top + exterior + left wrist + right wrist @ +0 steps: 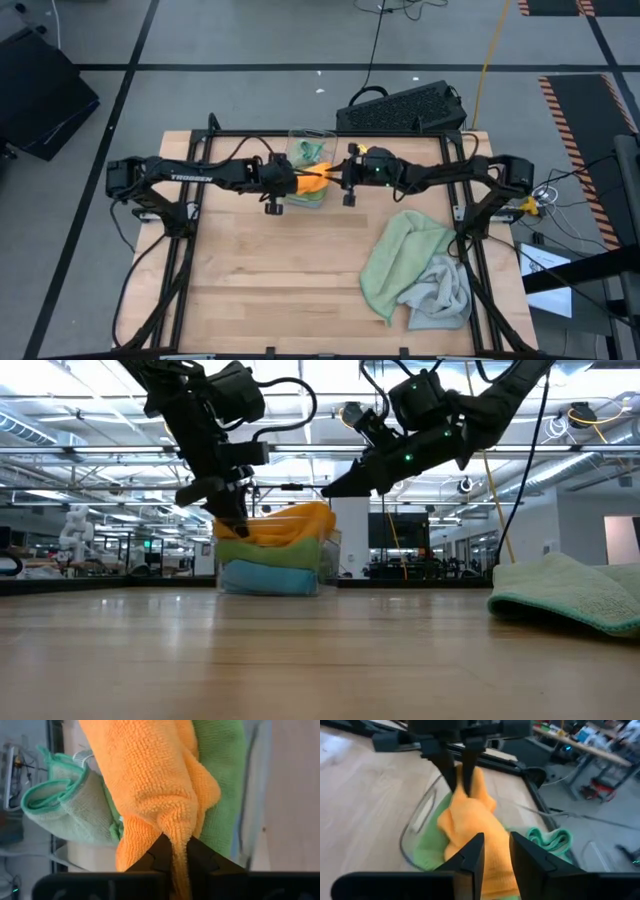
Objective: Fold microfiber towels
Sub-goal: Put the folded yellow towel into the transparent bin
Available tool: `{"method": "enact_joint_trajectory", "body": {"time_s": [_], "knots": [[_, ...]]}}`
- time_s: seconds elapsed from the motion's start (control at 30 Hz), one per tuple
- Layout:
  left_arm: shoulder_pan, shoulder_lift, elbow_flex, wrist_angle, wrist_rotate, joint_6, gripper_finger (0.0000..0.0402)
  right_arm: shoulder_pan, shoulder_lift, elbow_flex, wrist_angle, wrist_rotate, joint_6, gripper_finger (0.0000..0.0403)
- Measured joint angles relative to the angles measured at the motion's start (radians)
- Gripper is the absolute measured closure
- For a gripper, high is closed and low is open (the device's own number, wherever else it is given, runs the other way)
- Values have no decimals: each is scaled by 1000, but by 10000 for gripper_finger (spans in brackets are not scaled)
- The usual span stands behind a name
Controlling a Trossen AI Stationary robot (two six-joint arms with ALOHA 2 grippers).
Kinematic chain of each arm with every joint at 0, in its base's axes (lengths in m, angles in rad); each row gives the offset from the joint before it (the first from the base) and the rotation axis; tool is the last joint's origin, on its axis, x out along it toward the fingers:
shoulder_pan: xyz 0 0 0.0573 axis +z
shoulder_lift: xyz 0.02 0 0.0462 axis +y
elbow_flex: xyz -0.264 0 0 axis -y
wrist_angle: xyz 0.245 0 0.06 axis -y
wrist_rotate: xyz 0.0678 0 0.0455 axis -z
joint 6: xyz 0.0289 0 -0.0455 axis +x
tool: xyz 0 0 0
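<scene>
A clear bin (pixel 296 135) stands at the table's far middle. It holds a blue towel (pixel 265 578) at the bottom, a bright green towel (pixel 270 553) on that, and an orange towel (pixel 312 180) on top. My left gripper (pixel 287 184) and my right gripper (pixel 337 178) face each other over the bin. Only the left is shut on the orange towel (pixel 300 520). A sage green towel (pixel 400 260) and a light grey towel (pixel 440 295) lie crumpled on the table's right near part. My left gripper pinches a bunched fold (pixel 176 837) at the orange towel's left end between its two fingers. It comes slanting down from the table's left. The towel lies on the stack in the bin. My right gripper is part open, just short of the towel's right end (pixel 496 845). It comes slanting down from the table's right. Its fingers do not hold the towel yet.
A sage green cloth with a teal hem (pixel 550 840) shows at the bin's far side. A dark case with a handle lies beyond the table's far edge. The table's left half and its near middle show bare wood (pixel 270 280).
</scene>
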State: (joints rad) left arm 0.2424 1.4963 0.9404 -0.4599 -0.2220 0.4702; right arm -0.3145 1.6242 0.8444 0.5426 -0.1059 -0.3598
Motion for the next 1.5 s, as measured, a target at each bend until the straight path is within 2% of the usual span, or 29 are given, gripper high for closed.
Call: {"method": "enact_joint_trajectory", "body": {"time_s": [0.2,0.37,0.53,0.7,0.8,0.9,1.03,1.13,1.27,1.5], "knots": [[0,-7,0,-2,-38,-9,306,-42,28,0,13,-14,136,341],[-9,-26,-1,-12,-55,-22,267,-82,72,0,63,-137,263,372],[-11,-69,-2,-31,-50,-112,253,-85,109,6,109,-200,303,397],[-20,-148,-1,-20,-47,-183,254,-80,183,52,104,-267,322,401],[-25,-187,-1,51,-52,-190,254,-69,211,69,102,-271,311,402],[-16,-193,0,265,-62,-234,254,-57,211,70,108,-270,273,402],[23,-131,3,384,59,-305,254,-50,204,70,97,-273,258,402],[55,-58,-2,342,109,-363,254,-46,202,70,98,-292,242,402],[92,39,-1,268,253,-398,254,-44,196,70,96,-291,234,403],[113,119,2,192,258,-437,254,-44,96,70,-18,-289,215,403]]}}
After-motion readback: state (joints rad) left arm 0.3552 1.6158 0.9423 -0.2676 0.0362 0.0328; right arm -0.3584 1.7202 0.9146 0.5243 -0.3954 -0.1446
